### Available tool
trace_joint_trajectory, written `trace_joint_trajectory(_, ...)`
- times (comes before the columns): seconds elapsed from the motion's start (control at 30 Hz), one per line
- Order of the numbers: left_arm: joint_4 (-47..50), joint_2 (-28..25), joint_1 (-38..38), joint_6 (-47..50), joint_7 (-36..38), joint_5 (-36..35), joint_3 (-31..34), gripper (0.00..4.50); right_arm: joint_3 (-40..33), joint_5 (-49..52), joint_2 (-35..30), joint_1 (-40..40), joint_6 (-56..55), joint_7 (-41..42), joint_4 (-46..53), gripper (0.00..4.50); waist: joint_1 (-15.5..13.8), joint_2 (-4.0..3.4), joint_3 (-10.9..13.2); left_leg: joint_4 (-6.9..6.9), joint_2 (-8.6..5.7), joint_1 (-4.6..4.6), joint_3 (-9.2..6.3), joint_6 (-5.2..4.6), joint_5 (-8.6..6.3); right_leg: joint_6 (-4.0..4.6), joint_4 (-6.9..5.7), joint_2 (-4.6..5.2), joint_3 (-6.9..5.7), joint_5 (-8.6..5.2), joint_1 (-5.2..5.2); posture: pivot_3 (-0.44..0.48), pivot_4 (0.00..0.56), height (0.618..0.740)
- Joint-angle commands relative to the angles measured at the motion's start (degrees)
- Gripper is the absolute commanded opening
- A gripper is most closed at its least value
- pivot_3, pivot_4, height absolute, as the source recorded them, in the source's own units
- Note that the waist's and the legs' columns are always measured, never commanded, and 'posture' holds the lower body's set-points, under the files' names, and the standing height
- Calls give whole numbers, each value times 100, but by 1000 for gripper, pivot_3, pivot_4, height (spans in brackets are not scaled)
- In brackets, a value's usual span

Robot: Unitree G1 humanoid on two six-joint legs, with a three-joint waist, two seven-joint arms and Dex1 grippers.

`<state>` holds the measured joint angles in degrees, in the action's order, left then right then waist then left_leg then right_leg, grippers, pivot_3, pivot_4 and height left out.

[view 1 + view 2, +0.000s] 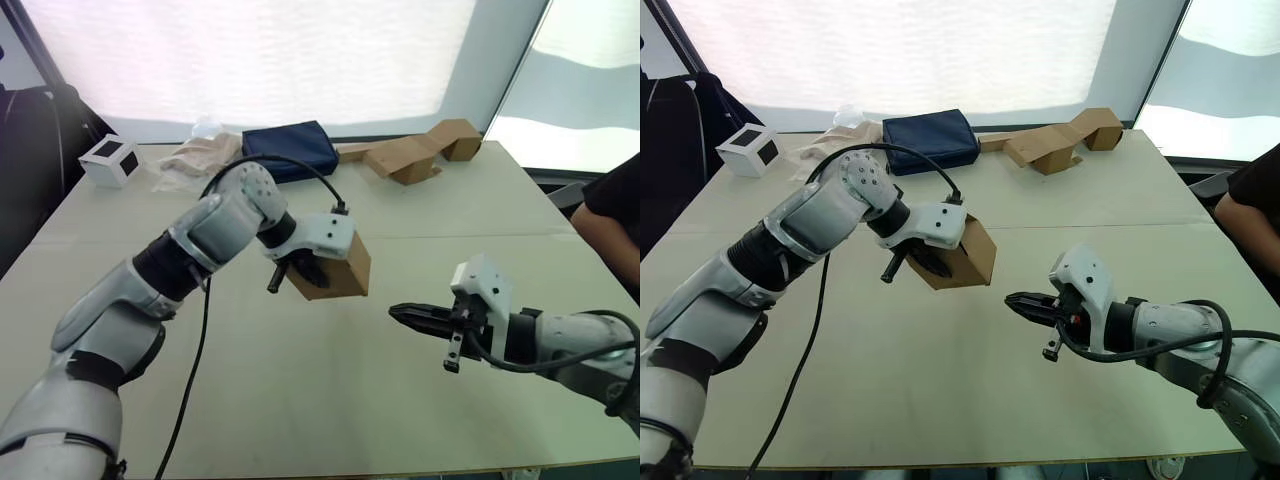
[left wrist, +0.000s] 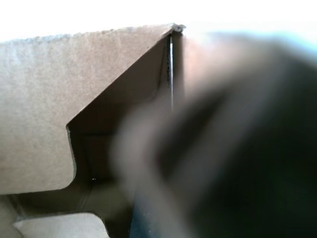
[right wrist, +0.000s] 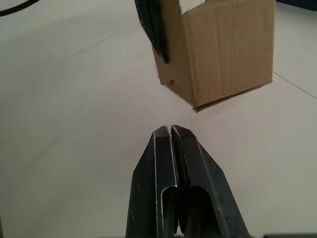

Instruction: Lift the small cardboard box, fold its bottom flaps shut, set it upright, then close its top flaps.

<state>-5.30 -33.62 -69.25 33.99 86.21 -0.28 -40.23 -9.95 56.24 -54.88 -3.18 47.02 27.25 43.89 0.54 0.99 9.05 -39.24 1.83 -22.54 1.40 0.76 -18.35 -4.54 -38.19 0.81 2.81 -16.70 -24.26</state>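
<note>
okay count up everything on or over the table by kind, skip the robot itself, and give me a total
Small cardboard box, held up by the left gripper: 1
Flattened brown cardboard: 1
Dark blue pouch: 1
White cube with black faces: 1
Crumpled beige material: 1
Total: 5

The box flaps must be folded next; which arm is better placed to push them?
The right: its tool is shut, free, pointing at the box, which the left tool holds.
</note>
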Motion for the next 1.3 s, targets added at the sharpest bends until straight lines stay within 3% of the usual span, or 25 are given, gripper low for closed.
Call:
trace_joint_trajectory(0.03,6,139,77,91,-66,325,-202,96,-97,-130,262,198,-50,-341,311,34,4,0,0,0,-1,-1,0,-1,0,0,1,-1,2,0,0,0,150,740)
trace_joint_trajectory(0.33,148,435,56,843,217,459,-503,96,48,-467,554,530,-83,-478,375,34,17,0,0,0,-1,0,1,-2,-1,-1,-4,-7,7,0,-6,0,150,740)
trace_joint_trajectory(0.47,140,518,-89,1312,305,436,-523,1207,140,-638,697,506,-126,-443,318,0,12,0,0,0,0,0,0,-2,-1,-1,-4,-10,6,0,-6,0,150,740)
trace_joint_trajectory(0.63,124,675,-347,2156,288,168,-349,3152,199,-769,807,509,-139,-354,278,0,13,0,0,0,0,0,0,-2,-1,-1,-4,-10,7,0,-6,0,150,740)
trace_joint_trajectory(0.9,-136,546,-868,3882,609,-1379,680,3152,167,-711,816,274,-23,-80,119,0,31,-1,0,0,0,3,-1,-2,-1,-1,-10,-13,6,-1,-6,0,150,740)
trace_joint_trajectory(1.1,-634,432,-767,4652,57,-2167,1901,3152,115,-621,779,150,91,123,17,0,28,-2,-1,0,0,4,-1,-2,-1,-1,-13,-13,6,-1,-6,0,150,740)
trace_joint_trajectory(1.2,-786,561,-220,4359,-1027,-2120,2979,2439,155,-603,761,139,172,225,-44,0,22,-8,-5,0,2,3,-2,-2,-1,-1,-13,-9,6,-1,-6,0,150,740)
trace_joint_trajectory(1.3,-457,700,634,3360,-1922,-2175,4019,1253,319,-642,803,101,226,303,-123,0,47,-12,-7,0,10,14,-1,-1,-1,-1,-22,-1,11,0,-2,0,150,740)
